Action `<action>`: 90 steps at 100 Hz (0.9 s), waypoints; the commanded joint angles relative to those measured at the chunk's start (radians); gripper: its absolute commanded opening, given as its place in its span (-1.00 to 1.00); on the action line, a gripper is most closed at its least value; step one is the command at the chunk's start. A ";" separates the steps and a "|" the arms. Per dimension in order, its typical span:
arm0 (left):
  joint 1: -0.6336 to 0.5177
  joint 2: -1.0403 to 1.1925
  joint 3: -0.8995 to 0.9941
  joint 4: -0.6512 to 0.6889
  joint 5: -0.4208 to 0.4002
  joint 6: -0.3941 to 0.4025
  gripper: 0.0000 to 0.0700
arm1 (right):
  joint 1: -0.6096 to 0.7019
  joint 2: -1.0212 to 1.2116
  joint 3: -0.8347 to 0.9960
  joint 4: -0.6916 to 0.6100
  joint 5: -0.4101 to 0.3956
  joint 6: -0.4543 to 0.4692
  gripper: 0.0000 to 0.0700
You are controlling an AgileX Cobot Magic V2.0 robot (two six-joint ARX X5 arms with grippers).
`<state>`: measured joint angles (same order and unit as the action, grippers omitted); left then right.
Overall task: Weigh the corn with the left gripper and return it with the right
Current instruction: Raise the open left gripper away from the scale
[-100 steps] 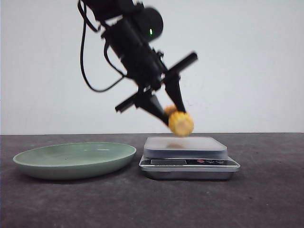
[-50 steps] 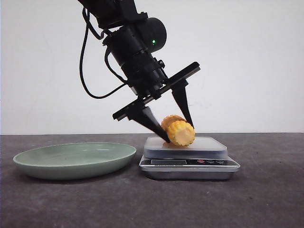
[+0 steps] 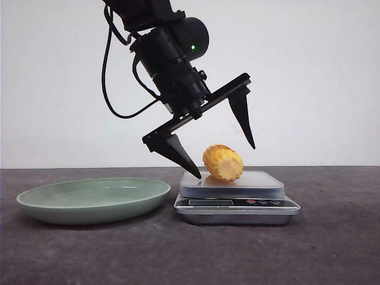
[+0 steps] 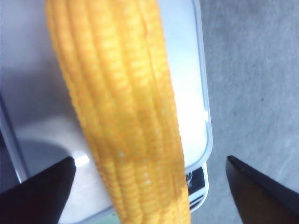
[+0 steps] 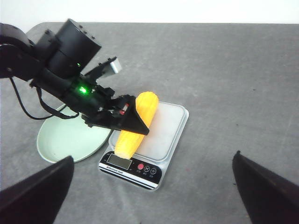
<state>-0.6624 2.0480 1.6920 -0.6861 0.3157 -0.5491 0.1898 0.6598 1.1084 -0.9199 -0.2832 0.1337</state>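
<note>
Leftmost, a pale green shallow ceramic plate (image 3: 94,199) sits on the dark grey table (image 3: 332,237). Beside it, the silver digital kitchen scale (image 3: 236,203) carries the yellow-orange corn cob piece (image 3: 223,162) lying on its platform. Black left gripper (image 3: 223,161) hangs over it, fingers spread wide, not touching the corn. Right gripper (image 5: 154,191) fingers wide apart, well off the scale.

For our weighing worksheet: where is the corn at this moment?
In the front view the corn lies on the scale platform, right of the green plate, with the open left gripper straddling it but not touching.
</note>
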 commanded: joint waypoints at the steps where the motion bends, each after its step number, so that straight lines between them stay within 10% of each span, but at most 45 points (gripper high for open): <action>1: -0.010 -0.003 0.042 -0.002 -0.016 0.017 1.00 | 0.005 0.006 0.016 0.005 0.015 -0.014 0.99; 71: -0.099 -0.496 0.383 -0.422 -0.277 0.245 1.00 | 0.005 0.037 0.016 0.006 0.029 -0.023 0.99; 90: -0.152 -0.682 0.383 -0.660 -0.469 0.276 1.00 | 0.005 0.061 0.016 0.006 0.019 -0.022 0.99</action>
<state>-0.7948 1.3979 2.0480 -1.2675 -0.0872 -0.2981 0.1898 0.7124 1.1084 -0.9245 -0.2588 0.1261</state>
